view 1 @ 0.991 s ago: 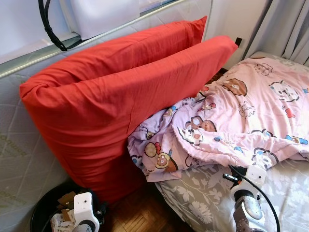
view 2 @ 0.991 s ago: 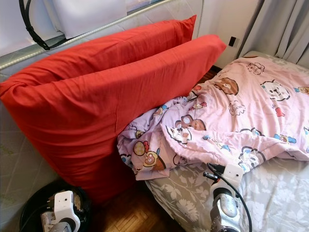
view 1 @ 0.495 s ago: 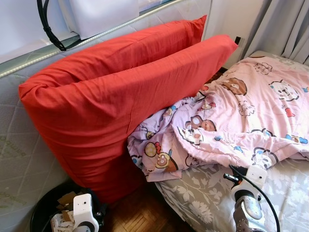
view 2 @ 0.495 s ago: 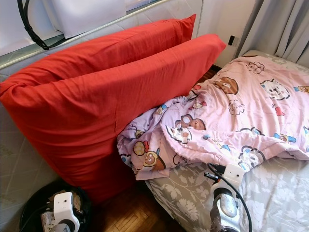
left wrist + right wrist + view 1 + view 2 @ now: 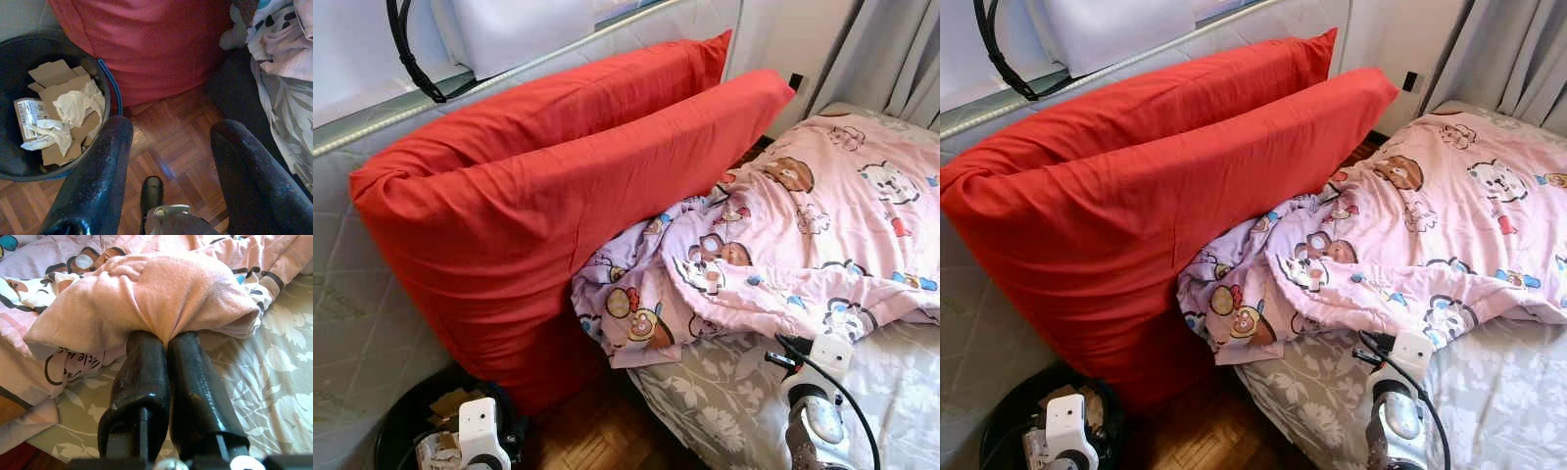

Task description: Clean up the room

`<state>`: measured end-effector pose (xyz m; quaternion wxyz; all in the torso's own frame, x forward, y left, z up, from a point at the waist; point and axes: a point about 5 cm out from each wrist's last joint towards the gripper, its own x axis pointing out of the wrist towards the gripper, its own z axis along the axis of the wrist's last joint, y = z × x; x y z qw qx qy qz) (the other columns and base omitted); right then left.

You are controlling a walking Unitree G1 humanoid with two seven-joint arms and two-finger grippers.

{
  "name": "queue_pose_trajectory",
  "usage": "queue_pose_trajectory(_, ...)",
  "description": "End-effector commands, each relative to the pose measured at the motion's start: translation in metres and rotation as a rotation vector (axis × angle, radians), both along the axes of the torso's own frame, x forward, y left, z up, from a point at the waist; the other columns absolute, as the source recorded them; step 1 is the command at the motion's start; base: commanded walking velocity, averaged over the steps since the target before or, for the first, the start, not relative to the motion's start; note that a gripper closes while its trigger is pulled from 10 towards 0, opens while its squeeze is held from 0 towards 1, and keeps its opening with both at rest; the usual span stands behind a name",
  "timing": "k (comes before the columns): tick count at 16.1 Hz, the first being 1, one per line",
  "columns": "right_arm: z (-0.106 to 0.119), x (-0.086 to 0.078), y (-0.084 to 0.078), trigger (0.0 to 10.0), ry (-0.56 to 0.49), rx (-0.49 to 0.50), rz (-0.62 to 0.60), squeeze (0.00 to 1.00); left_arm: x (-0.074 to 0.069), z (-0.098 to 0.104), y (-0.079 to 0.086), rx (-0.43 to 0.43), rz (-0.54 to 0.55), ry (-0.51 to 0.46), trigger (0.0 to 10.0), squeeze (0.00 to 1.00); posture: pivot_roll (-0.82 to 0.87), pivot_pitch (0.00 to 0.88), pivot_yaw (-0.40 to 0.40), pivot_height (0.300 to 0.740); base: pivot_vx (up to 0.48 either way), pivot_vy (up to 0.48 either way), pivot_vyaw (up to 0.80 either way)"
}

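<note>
A crumpled pink cartoon-print blanket (image 5: 822, 225) lies on the bed with the grey floral sheet (image 5: 724, 401). At the bed's near edge my right gripper (image 5: 166, 335) is shut, and a fold of the blanket's edge (image 5: 161, 298) bunches over its fingertips. One big folded red cushion leans against the upright mattress on the left. My left gripper (image 5: 173, 132) hangs open and holds nothing, low over the parquet floor (image 5: 171, 161). It is beside a black bin (image 5: 105, 83) holding cardboard and crumpled paper.
A pale mattress (image 5: 342, 313) stands against the left wall behind the cushion. Grey curtains (image 5: 891, 49) hang at the far right. A narrow strip of wood floor (image 5: 597, 431) separates the bin (image 5: 401, 421) from the bed.
Almost nothing has moved. My left wrist sits slightly lower in the picture, and the right arm stays at the blanket's edge.
</note>
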<state>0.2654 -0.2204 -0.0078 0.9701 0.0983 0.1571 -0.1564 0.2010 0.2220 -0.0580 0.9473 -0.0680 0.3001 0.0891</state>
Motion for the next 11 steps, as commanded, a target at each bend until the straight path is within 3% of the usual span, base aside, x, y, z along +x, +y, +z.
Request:
queue_pose_trajectory(1, -0.0024, -0.0038, -0.0031, 10.0, 0.012, -0.017, -0.003, 0.0, -0.0079, -0.0044, 0.0026, 0.007, -0.004, 0.031, 10.0, 0.0, 0.04, 0.122, 0.008, 0.74, -0.24, 0.0, 0.0)
queue_pose_trajectory(11, -0.0027, -0.0025, 0.0004, 10.0, 0.017, -0.021, 0.012, 0.0, -0.0072, -0.0043, 0.0012, 0.005, -0.023, 0.031, 10.0, 0.0, 0.04, 0.092, 0.014, 0.74, -0.269, 0.0, 0.0)
